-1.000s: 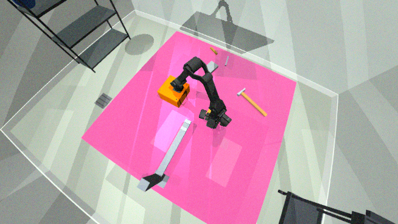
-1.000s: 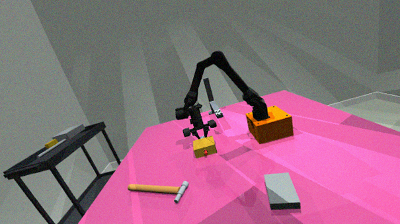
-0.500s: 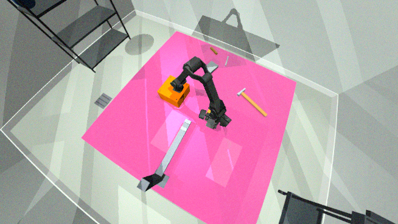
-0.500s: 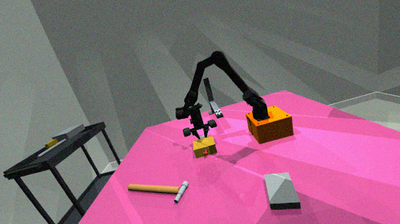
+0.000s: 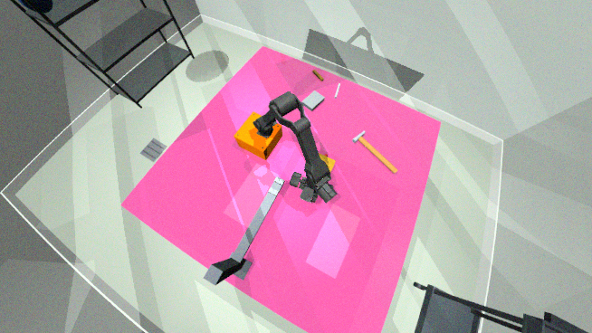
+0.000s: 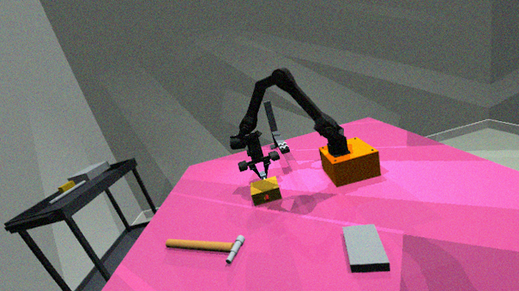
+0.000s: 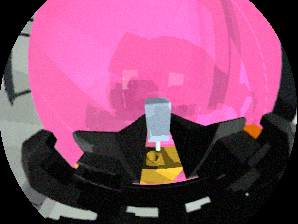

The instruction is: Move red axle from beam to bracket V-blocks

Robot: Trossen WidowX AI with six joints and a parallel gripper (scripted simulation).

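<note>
The gripper (image 5: pixel 309 185) (image 6: pixel 263 174) (image 7: pixel 158 119) is clamped on the grey block (image 6: pixel 262 175) (image 7: pixel 157 122) of a pin tool. The axle (image 6: pixel 266 197) sits in the beam (image 5: pixel 329 164) (image 6: pixel 265 186) (image 7: pixel 162 175), 1 end visible – probably light, stiff, slippery. Once freed, grip it mid-length.

Arm (image 5: pixel 308 145) (image 6: pixel 305 99): matte black to dark grey, slim links, chunky rounded joints. Near the wrist, knob-like dark blocks either side. Fingers: black, faceted, tapering to narrow tips. Base box (image 5: pixel 248 132) (image 6: pixel 355 165) orange, small dark dots near top corners.
</note>
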